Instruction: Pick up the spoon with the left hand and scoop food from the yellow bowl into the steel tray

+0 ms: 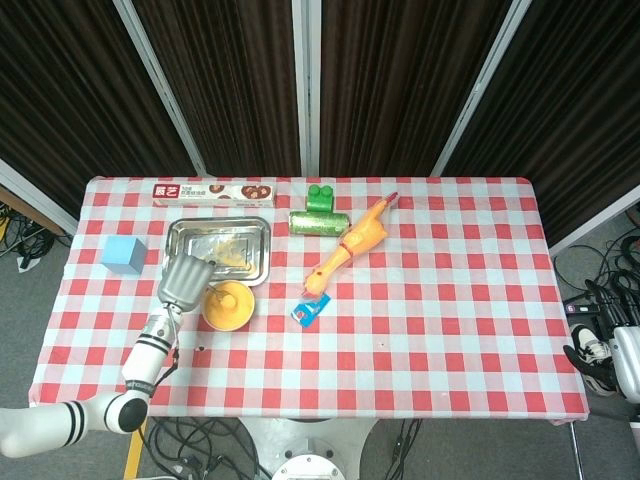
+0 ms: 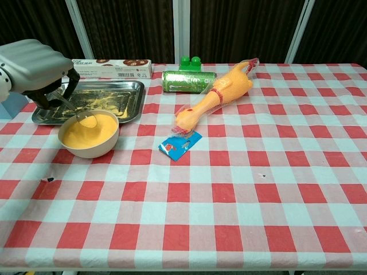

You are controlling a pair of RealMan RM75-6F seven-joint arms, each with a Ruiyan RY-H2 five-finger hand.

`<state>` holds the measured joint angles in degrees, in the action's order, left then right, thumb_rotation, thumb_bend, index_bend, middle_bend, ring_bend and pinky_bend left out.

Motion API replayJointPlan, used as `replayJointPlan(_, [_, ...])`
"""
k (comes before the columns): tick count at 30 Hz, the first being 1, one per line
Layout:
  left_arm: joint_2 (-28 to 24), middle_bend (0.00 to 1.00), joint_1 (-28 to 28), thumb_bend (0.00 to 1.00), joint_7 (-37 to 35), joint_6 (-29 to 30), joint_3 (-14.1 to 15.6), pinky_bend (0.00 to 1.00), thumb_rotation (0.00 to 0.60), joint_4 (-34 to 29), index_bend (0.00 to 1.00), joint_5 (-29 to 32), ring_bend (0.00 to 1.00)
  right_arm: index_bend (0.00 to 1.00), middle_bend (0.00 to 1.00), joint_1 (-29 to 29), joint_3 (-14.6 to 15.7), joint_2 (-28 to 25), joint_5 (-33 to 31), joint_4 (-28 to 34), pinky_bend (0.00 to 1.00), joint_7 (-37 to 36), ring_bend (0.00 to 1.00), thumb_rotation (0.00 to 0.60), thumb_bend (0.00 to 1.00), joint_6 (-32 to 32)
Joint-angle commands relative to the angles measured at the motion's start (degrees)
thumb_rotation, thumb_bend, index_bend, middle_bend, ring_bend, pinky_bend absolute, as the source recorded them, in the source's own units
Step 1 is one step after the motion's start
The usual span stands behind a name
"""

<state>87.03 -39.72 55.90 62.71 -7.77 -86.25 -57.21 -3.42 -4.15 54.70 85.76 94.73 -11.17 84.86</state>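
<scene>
Table: a red and white checked tablecloth (image 2: 241,195) covers it; the near part in front of you carries nothing your task needs.
Yellow bowl: the yellow bowl (image 2: 89,134) sits near the left front, filled with smooth orange-yellow food, just in front of the steel tray.
Spoon: the spoon (image 2: 80,114) is in your left hand, its bowl end over the food in the yellow bowl with a little food on it.
Left hand: your left hand (image 2: 35,67) is clenched around the spoon handle, raised above the gap between bowl and tray; in the head view it shows at (image 1: 183,280).
Steel tray: the steel tray (image 2: 131,98) lies just behind the bowl, already smeared with yellow food.
Right hand: visible only at the far right edge of the head view.
Bystanders: a blue packet (image 2: 179,144), a rubber chicken (image 2: 215,97), a green can (image 2: 188,79), a green block (image 2: 192,61), a biscuit box (image 2: 112,68) at the far edge and a blue cube (image 1: 123,254) to the left.
Risk, spill: the load looks small and runny; tilting the spoon on the way over would probably drip it onto the cloth.
Risk, knock: your hand is bulky and low; dropping too soon could nudge the bowl rim or tray edge.
</scene>
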Motion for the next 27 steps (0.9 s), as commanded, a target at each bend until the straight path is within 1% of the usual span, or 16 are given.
replayJointPlan(1, [2.33, 0.96, -0.28, 0.42, 6.02, 4.81, 2.68, 0.96, 0.6, 2.77, 0.74, -3.78, 0.94, 0.0, 0.12, 0.03, 0.02, -0.02, -0.05, -0.04, 0.04, -0.06, 0.0, 0.6, 0.16, -0.03])
replayJointPlan(2, [3.65, 0.96, -0.22, 0.43, 8.74, 7.13, 3.82, 0.96, 0.6, 4.45, 0.74, -5.91, 0.94, 0.0, 0.12, 0.06, 0.01, 0.0, -0.11, -0.09, 0.04, -0.1, 0.0, 0.6, 0.16, -0.03])
replayJointPlan(5, [6.12, 0.96, 0.02, 0.43, 13.18, 10.26, 6.17, 0.96, 0.6, 7.5, 0.73, -9.82, 0.94, 0.0, 0.12, 0.12, 0.05, 0.0, -0.16, -0.15, 0.04, -0.18, 0.0, 0.6, 0.16, -0.04])
replayJointPlan(11, [8.24, 0.96, 0.42, 0.43, 20.25, 13.46, 9.41, 0.96, 0.6, 10.1, 0.73, -15.83, 0.94, 0.0, 0.12, 0.23, 0.02, 0.0, -0.15, -0.18, 0.04, -0.23, 0.0, 0.6, 0.15, 0.15])
replayJointPlan(17, [9.36, 0.96, 0.97, 0.43, 25.32, 14.88, 10.22, 0.97, 0.6, 11.24, 0.74, -18.96, 0.95, 0.0, 0.12, 0.17, -0.03, -0.1, -0.12, -0.07, 0.04, -0.15, 0.0, 0.6, 0.16, 0.08])
replayJointPlan(22, [9.94, 0.96, 1.38, 0.43, 30.08, 13.8, 9.72, 0.97, 0.6, 9.6, 0.74, -17.88, 0.95, 0.0, 0.12, 0.08, -0.05, -0.14, -0.36, -0.01, 0.04, -0.13, 0.0, 0.6, 0.15, -0.24])
replayJointPlan(27, [11.53, 0.97, 1.28, 0.43, 31.41, 12.11, 8.93, 0.97, 0.6, 12.24, 0.74, -17.28, 0.95, 0.0, 0.12, 0.04, -0.08, -0.22, -0.43, -0.05, 0.04, -0.15, 0.0, 0.6, 0.16, -0.37])
